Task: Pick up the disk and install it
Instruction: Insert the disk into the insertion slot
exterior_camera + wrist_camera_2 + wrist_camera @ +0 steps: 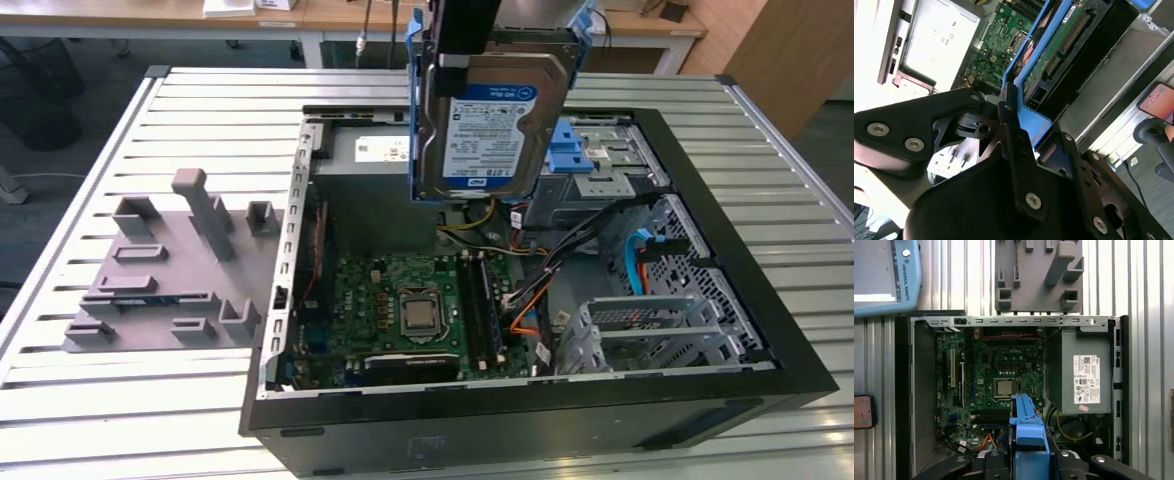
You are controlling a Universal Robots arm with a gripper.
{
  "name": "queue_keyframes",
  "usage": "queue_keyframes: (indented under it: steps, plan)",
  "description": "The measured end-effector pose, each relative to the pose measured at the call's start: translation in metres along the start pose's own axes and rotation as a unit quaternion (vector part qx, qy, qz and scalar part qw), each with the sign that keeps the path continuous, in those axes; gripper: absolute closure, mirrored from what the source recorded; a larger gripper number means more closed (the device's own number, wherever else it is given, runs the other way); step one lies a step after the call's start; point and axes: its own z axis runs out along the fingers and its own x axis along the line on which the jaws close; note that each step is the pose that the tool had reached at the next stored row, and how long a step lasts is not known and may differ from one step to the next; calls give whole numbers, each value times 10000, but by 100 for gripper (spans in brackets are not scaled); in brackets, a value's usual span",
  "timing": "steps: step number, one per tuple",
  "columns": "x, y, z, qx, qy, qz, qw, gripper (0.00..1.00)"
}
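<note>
The disk (491,120), a silver-grey hard drive with a white-and-blue label and a blue plastic frame, hangs upright above the open computer case (534,405). My gripper (467,35) is shut on its upper edge. It hovers over the back of the case, above the motherboard (414,300) and beside the drive cage with blue latches (587,150). In the second wrist view the black fingers (1010,125) clamp the disk's blue frame (1024,65), and its green circuit side shows. In the first wrist view the disk (1026,425) appears edge-on above the gripper (1029,462).
A grey power supply box (1081,370) with a white sticker fills one corner of the case. Cables and a metal bracket (654,330) lie at the exterior view's right. A grey fixture plate (174,270) sits on the slatted table (80,420) beside the case. A phone (861,410) lies nearby.
</note>
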Motion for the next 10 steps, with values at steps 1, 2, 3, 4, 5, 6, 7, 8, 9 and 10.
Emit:
queue_keyframes:
  steps: [1, 2, 3, 4, 5, 6, 7, 8, 9, 10]
  plan:
    - [18, 0, 1, 2, 0, 0, 10000, 64]
    - [29, -1, 4, 3, -1, 0, 10000, 64]
    - [32, -14, 7, 3, -1, 0, 10000, 64]
    - [33, -30, 9, 3, -1, 0, 10000, 64]
    - [34, -52, 10, 3, 0, -1, 10000, 64]
    - [34, -78, 12, 3, 0, -1, 10000, 64]
    - [35, -106, 14, 3, 0, -1, 10000, 64]
    - [35, -130, 16, 3, -1, -1, 10000, 64]
    - [37, -145, 19, 4, -1, -1, 10000, 64]
    - [42, -150, 21, 3, 0, -1, 10000, 64]
